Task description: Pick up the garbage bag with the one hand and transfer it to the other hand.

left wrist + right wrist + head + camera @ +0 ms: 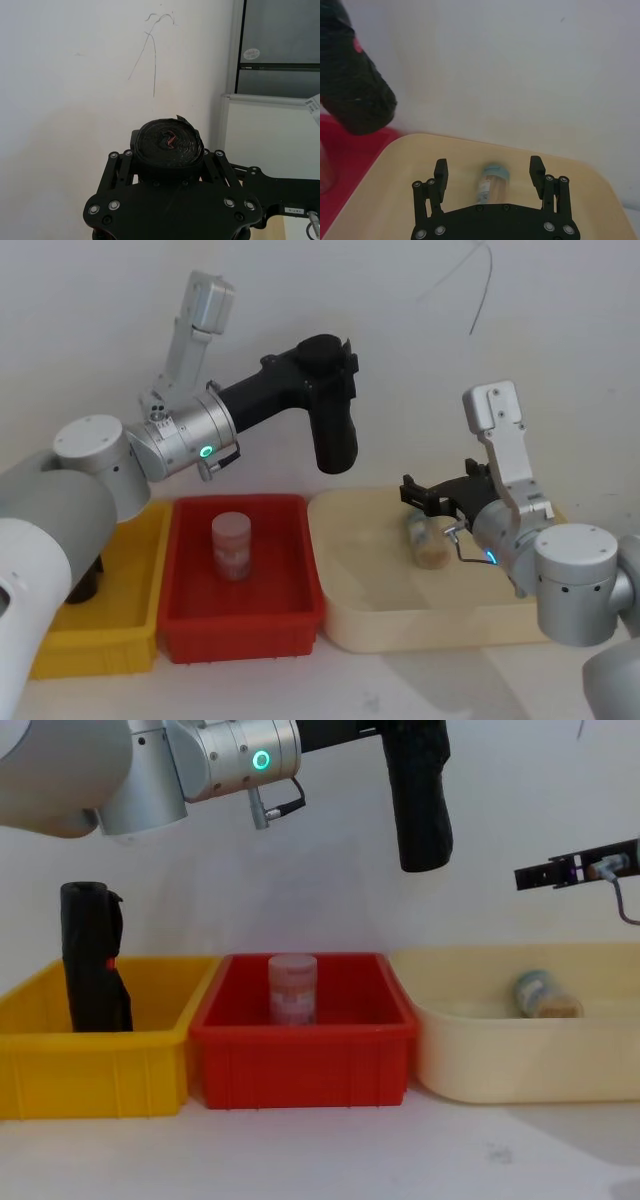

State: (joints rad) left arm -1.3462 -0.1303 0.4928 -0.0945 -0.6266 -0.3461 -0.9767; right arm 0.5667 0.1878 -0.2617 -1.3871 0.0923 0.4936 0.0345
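Note:
The garbage bag (335, 435), a thick matte black roll, hangs upright high above the left edge of the cream tray. My left gripper (332, 365), on the arm with the green ring, is shut on the roll's upper end (170, 145). From the chest view the roll (420, 810) hangs well clear of the bins. My right gripper (425, 498), on the arm with the blue ring, hovers open over the cream tray (380, 630), below and to the right of the roll. In the right wrist view its fingers (440, 172) stand wide apart with nothing between them, and the roll (355, 90) shows off to one side.
A small jar (430, 540) lies on its side in the cream tray, under the right gripper. Another jar (231, 545) stands upright in the red bin. A second black roll with a red mark (92, 960) stands in the yellow bin (100, 1070) at the left.

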